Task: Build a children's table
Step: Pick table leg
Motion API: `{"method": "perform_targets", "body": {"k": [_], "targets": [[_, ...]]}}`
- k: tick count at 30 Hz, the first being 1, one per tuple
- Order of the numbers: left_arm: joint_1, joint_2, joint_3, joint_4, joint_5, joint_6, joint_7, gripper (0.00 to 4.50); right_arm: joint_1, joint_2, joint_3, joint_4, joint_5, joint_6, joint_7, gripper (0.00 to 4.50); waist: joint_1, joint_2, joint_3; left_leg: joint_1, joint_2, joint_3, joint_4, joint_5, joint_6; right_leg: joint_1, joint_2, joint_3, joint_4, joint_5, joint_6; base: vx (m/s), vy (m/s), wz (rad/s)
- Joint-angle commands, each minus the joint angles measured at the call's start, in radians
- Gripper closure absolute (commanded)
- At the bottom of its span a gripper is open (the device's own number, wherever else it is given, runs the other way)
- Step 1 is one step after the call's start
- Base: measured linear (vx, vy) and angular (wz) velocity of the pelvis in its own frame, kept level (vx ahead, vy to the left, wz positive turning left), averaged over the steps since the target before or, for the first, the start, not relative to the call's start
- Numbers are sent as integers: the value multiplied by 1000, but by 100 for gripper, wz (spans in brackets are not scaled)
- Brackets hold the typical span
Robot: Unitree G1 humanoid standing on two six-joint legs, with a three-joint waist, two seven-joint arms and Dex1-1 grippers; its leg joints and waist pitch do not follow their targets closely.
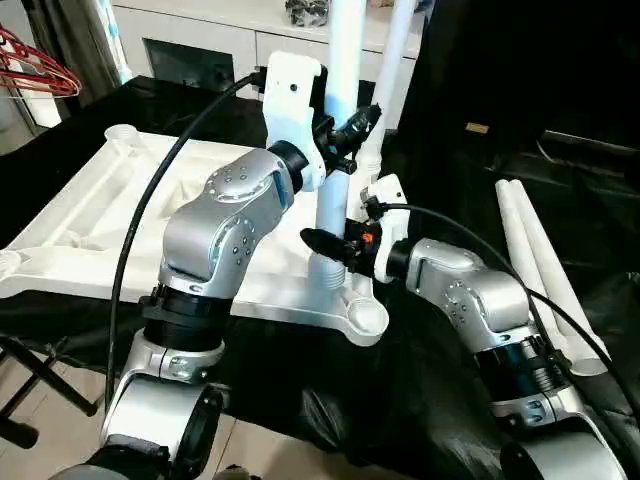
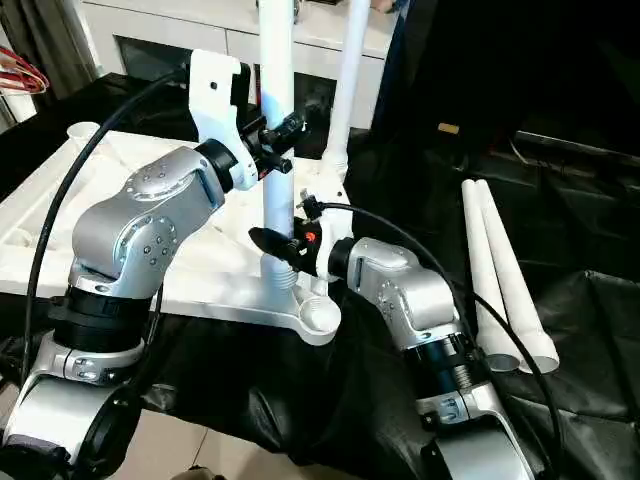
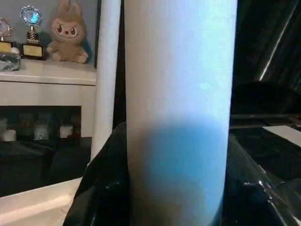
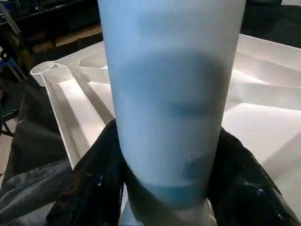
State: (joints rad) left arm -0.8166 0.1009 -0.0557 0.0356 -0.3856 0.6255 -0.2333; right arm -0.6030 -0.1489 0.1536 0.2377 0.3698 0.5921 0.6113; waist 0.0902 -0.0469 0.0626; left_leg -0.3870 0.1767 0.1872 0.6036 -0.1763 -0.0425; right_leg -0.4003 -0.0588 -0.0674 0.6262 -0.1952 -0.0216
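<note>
Jaws, your left gripper (image 1: 352, 133): closed around the upright leg (image 1: 338, 110), high on its shaft. Jaws, your right gripper (image 1: 335, 246): clamped on the same leg, low, just above the socket. Tabletop (image 1: 90, 230): ribbed underside up, on the black-draped table (image 1: 420, 370), to your left. Second leg (image 2: 343, 110): standing behind the first. Two spare legs (image 2: 500, 275): lying side by side, to your right.

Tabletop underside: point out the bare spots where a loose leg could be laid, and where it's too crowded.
Free: the ribbed tabletop stretch beside the left arm, toward its far corner socket. Also the black cloth beyond the two loose legs. Crowded: the near corner, where the left gripper and right gripper clamp the upright leg.
</note>
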Motion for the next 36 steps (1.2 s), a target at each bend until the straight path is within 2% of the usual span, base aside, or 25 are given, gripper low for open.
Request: {"method": "perform_targets", "body": {"k": [1,3,5,7,9,10,12,14,15,16,17,18,19,24,36], "targets": [[-10,-4,2,-16,7,-3,-4,275,-14,-11,-23,12,-9,-15,2,257,0,10,-74,23,57,-26,-66,-131,-32,56,-89,57,-71,-93,-173,0,0,0],[-3,10,1,-24,-26,14,-59,205,-9,-18,-36,4,11,-26,33,258,1,11,-75,22,56,-26,-66,-124,-30,57,-89,56,-70,-82,-176,0,0,0],[-1,12,1,-26,-33,15,-72,205,-8,-19,-38,2,15,-28,40,259,1,11,-75,22,56,-26,-65,-122,-28,58,-89,56,-68,-73,-180,0,0,0],[1,29,30,-5,-52,17,-100,185,14,-37,-64,-41,77,-25,119,260,3,11,-75,24,56,-24,-64,-133,-21,59,-90,57,-70,-75,-186,0,0,0],[6,39,38,-4,-70,20,-130,162,26,-48,-70,-64,101,-26,159,263,5,12,-74,23,56,-25,-65,-131,-11,60,-88,56,-70,-72,-183,0,0,0],[13,52,49,-5,-95,30,-164,162,39,-62,-73,-87,125,-23,201,263,4,16,-74,23,57,-27,-66,-130,-12,59,-87,55,-68,-70,-186,0,0,0],[28,81,77,-9,-156,74,-233,153,68,-105,-74,-141,176,1,302,264,5,12,-74,22,55,-24,-65,-130,-5,61,-87,55,-69,-66,-192,0,0,0],[39,107,109,-12,-232,134,-305,145,95,-147,-65,-186,213,23,399,264,10,14,-75,22,56,-26,-63,-126,3,64,-88,55,-66,-58,-202,0,0,0],[44,116,122,-16,-268,152,-343,145,106,-171,-58,-209,233,42,442,264,7,15,-74,23,56,-25,-64,-128,6,59,-85,54,-67,-62,-207,0,0,0],[46,120,128,-17,-283,158,-360,145,110,-182,-56,-218,243,50,462,264,7,14,-74,23,54,-24,-62,-130,6,60,-85,53,-68,-69,-209,0,0,0],[47,123,132,-17,-296,163,-373,145,114,-190,-54,-225,250,55,476,264,8,14,-72,23,55,-24,-64,-143,5,60,-87,54,-72,-99,-208,0,0,0],[53,132,148,-16,-346,184,-422,145,123,-215,-50,-240,271,69,515,264,9,13,-71,24,54,-24,-63,-157,2,60,-89,53,-75,-134,-209,0,0,0],[56,137,150,-17,-364,197,-440,145,124,-221,-50,-239,271,69,520,264,10,14,-71,26,57,-25,-64,-162,-3,56,-89,54,-76,-152,-205,0,0,0],[77,148,159,-57,-437,239,-491,145,129,-240,-60,-246,286,79,539,264,9,14,-70,27,57,-26,-65,-174,-15,54,-89,54,-79,-196,-192,0,0,0],[66,107,182,-44,-453,226,-433,258,133,-239,-61,-253,295,81,539,264,15,8,-72,24,55,-25,-63,-141,-7,56,-88,54,-77,-174,-180,0,0,0]]}}
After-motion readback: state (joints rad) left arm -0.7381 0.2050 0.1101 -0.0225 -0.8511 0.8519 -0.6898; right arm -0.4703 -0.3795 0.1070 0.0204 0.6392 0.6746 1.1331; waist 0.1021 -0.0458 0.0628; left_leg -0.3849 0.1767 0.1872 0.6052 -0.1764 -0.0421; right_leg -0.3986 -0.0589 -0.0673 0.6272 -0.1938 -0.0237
